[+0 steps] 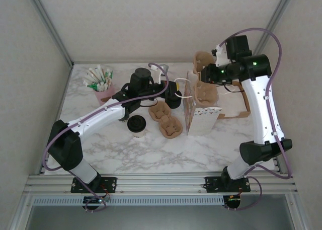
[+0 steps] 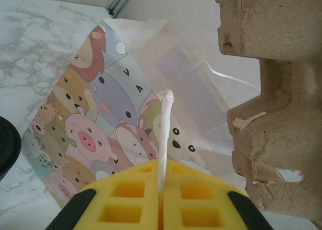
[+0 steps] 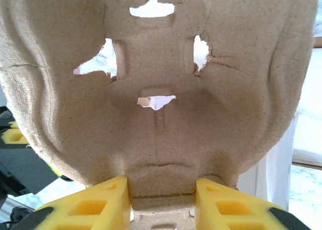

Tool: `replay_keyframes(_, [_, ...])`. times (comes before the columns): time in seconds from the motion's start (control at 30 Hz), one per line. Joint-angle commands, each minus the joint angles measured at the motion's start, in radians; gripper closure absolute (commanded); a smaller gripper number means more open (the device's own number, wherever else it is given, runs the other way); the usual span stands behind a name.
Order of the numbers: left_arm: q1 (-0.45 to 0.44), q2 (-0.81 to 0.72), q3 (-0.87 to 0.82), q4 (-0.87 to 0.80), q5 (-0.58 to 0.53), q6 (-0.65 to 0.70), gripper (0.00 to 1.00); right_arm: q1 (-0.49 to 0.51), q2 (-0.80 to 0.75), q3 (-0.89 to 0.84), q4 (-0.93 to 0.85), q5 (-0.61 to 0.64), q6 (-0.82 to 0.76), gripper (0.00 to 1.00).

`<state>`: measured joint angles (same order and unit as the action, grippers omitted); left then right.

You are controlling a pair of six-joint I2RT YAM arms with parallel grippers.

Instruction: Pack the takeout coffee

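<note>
The takeout coffee (image 1: 137, 124), a small cup under a round black lid, stands on the marble table in front of my left arm, apart from both grippers. My left gripper (image 1: 181, 92) (image 2: 162, 172) is shut on a thin white strip at the rim of the animal-print paper bag (image 1: 201, 117) (image 2: 108, 124), which stands open in mid-table. My right gripper (image 1: 212, 75) (image 3: 162, 192) is part open around a brown pulp cup carrier (image 1: 206, 90) (image 3: 161, 79) (image 2: 266, 114), which hangs over the bag's mouth.
A second pulp carrier (image 1: 166, 119) lies flat between the coffee and the bag. A pink cup of sachets (image 1: 100, 81) stands at the back left. Brown cardboard (image 1: 236, 111) lies right of the bag.
</note>
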<state>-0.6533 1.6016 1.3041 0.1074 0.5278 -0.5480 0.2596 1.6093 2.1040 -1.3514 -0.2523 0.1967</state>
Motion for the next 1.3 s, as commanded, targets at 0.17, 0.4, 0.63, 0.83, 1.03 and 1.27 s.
replay_keyframes(0.17, [-0.008,-0.015,-0.014,0.02,-0.006,-0.009,0.92,-0.004,-0.003,-0.072,0.001,0.065,-0.014,0.67])
replay_keyframes(0.4, [-0.008,-0.016,-0.016,0.017,-0.009,-0.009,0.92,-0.004,0.007,-0.095,0.005,0.086,-0.018,0.67])
replay_keyframes(0.63, [-0.009,-0.013,-0.016,0.016,-0.011,-0.009,0.92,-0.004,0.05,-0.036,-0.01,0.097,-0.013,0.67])
replay_keyframes(0.83, [-0.009,-0.011,-0.014,0.016,-0.012,-0.01,0.92,-0.005,0.085,-0.005,-0.009,0.096,-0.011,0.68])
replay_keyframes(1.03, [-0.009,-0.01,-0.012,0.014,-0.014,-0.007,0.92,-0.004,0.097,-0.012,-0.001,0.096,-0.008,0.68])
replay_keyframes(1.27, [-0.009,-0.008,-0.011,0.014,-0.014,-0.008,0.92,-0.003,0.119,0.038,-0.021,0.098,-0.007,0.68])
